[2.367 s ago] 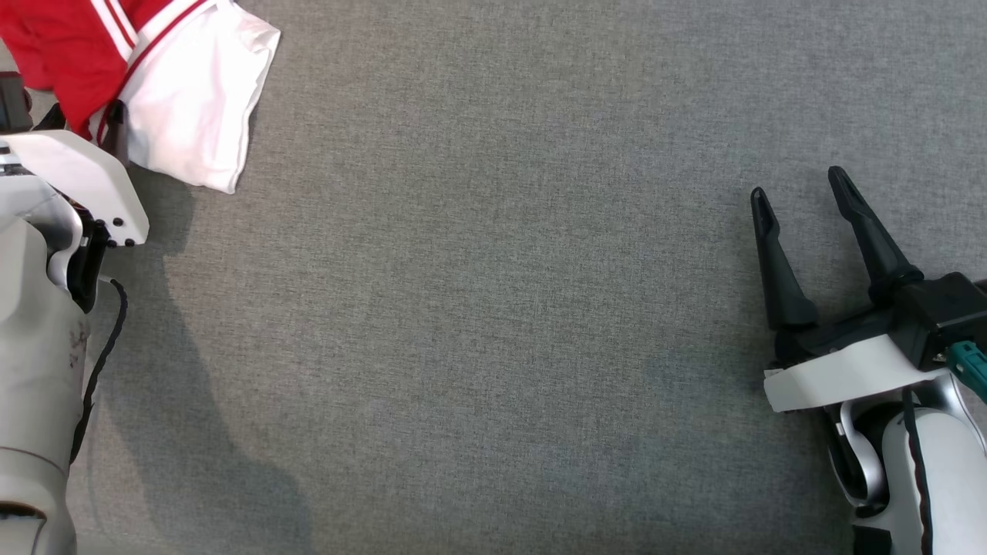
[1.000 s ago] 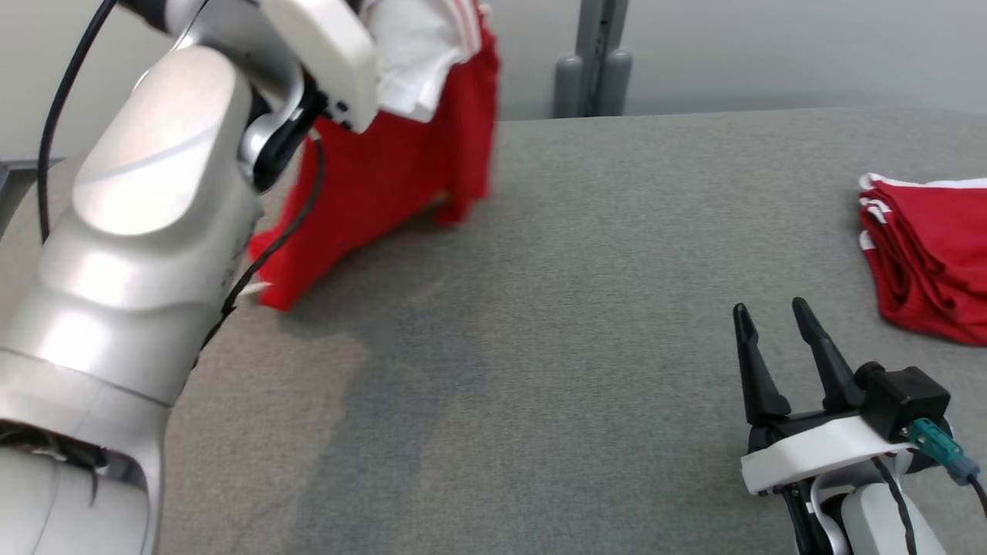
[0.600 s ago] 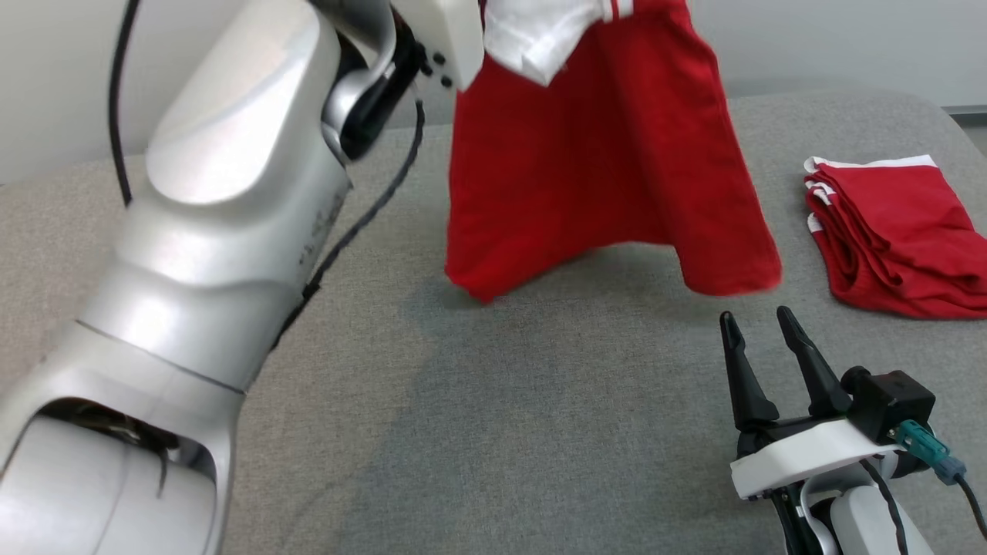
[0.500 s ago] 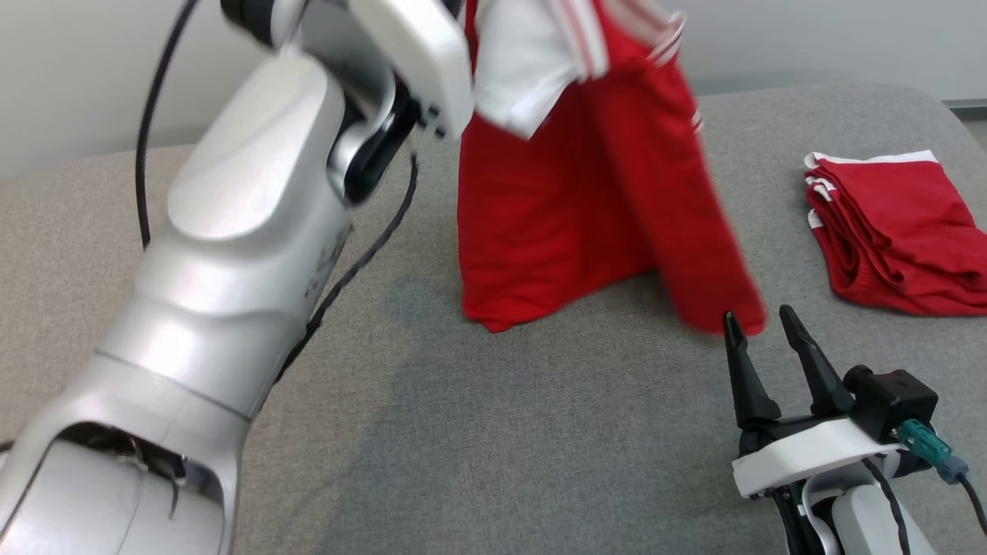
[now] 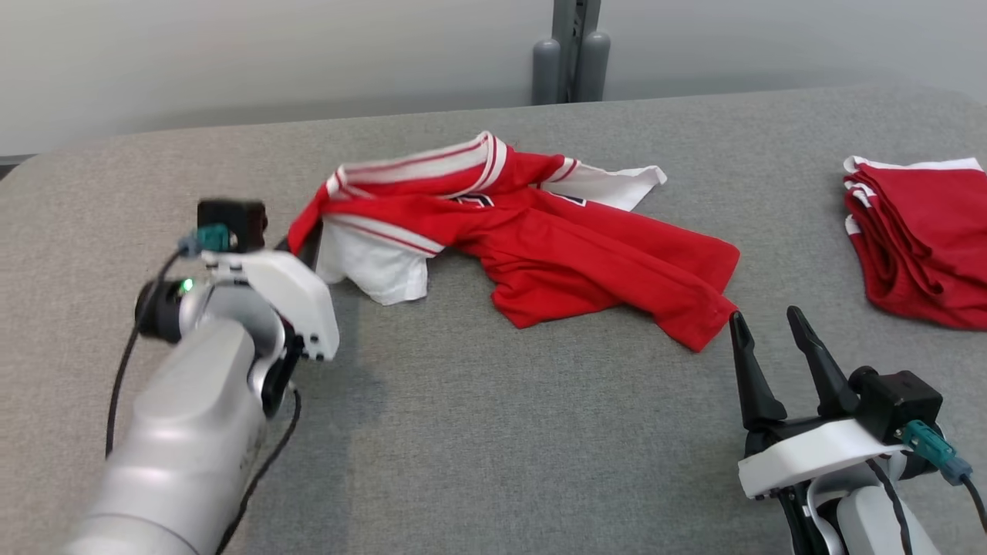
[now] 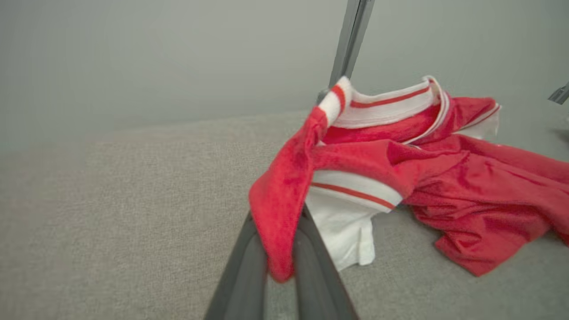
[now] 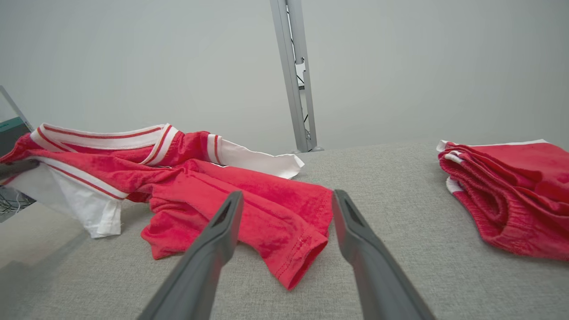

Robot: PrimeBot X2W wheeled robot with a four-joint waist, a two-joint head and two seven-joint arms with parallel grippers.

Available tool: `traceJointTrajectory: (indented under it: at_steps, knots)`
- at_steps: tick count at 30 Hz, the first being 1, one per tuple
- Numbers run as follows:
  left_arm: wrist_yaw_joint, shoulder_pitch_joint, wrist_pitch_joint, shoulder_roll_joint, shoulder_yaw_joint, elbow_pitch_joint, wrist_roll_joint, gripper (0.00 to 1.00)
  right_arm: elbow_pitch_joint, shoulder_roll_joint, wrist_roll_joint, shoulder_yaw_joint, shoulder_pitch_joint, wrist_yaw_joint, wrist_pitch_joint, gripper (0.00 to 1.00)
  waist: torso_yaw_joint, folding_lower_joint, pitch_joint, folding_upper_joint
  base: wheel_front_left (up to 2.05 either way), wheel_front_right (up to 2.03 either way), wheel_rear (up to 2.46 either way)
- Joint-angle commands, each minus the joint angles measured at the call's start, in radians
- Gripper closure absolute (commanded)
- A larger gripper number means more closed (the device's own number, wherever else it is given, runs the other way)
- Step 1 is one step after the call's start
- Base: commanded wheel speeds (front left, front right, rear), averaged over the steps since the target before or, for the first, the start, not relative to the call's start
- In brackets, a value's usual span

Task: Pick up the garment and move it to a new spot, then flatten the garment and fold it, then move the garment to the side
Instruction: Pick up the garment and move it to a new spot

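Nearest, at the lower right of the head view, the right pincer (image 5: 765, 316) rests low over the grey worktop (image 5: 493, 447), its two dark fingers spread wide with nothing between them. Their tips lie just beside the near hem of the garment (image 5: 601, 262). At the lower left, the left pincer (image 6: 279, 240) is closed narrowly on a red fold at the garment's left edge. The garment, a red shirt with white striped trim, lies crumpled across the middle of the worktop. Further right, well apart, sits a folded red stack (image 5: 917, 231). Behind the far edge rises a grey post (image 5: 569, 46).
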Motion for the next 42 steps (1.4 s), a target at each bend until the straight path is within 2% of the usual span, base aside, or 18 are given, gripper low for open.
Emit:
traceJointTrajectory:
  at_steps: [1,2,3,5,6,7,14,21,31,42]
  knots:
    - [0.007,0.014,-0.012,0.0,0.001,0.009,-0.01,1.0,0.003,-0.005,-0.005,-0.002,0.007,0.0,-0.005,0.0,0.009,0.0,-0.008,-0.0001,0.0,0.0,0.0]
    - [0.005,0.03,-0.024,-0.006,0.004,0.02,-0.015,1.0,0.004,-0.005,-0.007,-0.002,0.009,0.0,-0.005,0.0,0.013,0.0,-0.011,-0.0001,0.0,0.0,0.0]
    - [0.004,0.044,-0.036,-0.012,0.006,0.03,-0.019,0.87,0.004,-0.005,-0.009,-0.002,0.011,0.0,-0.005,0.0,0.018,0.0,-0.015,-0.0001,0.0,0.0,0.0]
    - [0.0,0.065,-0.058,-0.02,0.006,0.044,-0.022,0.51,0.005,-0.005,-0.013,-0.002,0.016,0.0,-0.005,0.0,0.026,0.0,-0.024,-0.0001,0.0,0.0,0.0]
    - [-0.002,0.075,-0.066,-0.024,0.003,0.05,-0.022,0.14,0.005,-0.005,-0.013,-0.003,0.019,0.0,-0.005,0.0,0.03,0.0,-0.028,-0.0001,0.0,0.0,0.0]
    - [-0.005,0.084,-0.075,-0.029,0.003,0.053,-0.024,0.0,0.005,-0.005,-0.015,-0.003,0.022,0.0,-0.005,0.0,0.033,0.0,-0.033,-0.0001,0.0,0.0,0.0]
    - [-0.028,0.111,-0.116,-0.038,-0.009,0.045,-0.01,0.0,0.006,-0.005,-0.026,-0.009,0.035,0.0,-0.005,0.0,0.049,0.0,-0.061,-0.0001,0.0,0.0,0.0]
    - [-0.034,0.181,-0.131,-0.032,0.014,-0.037,-0.005,0.0,-0.001,-0.005,-0.034,-0.026,0.052,0.0,-0.005,0.0,0.064,0.0,-0.082,-0.0001,0.0,0.0,0.0]
    - [0.054,0.408,-0.131,0.0,0.138,-0.39,0.097,0.0,-0.012,-0.005,-0.058,-0.048,0.076,0.0,-0.005,0.0,0.085,0.0,-0.104,-0.0001,0.0,0.0,0.0]
    - [0.119,0.651,-0.131,-0.018,0.258,-0.666,0.206,0.0,-0.028,-0.005,-0.073,-0.059,0.115,0.0,-0.005,0.0,0.108,0.0,-0.128,-0.0001,0.0,0.0,0.0]
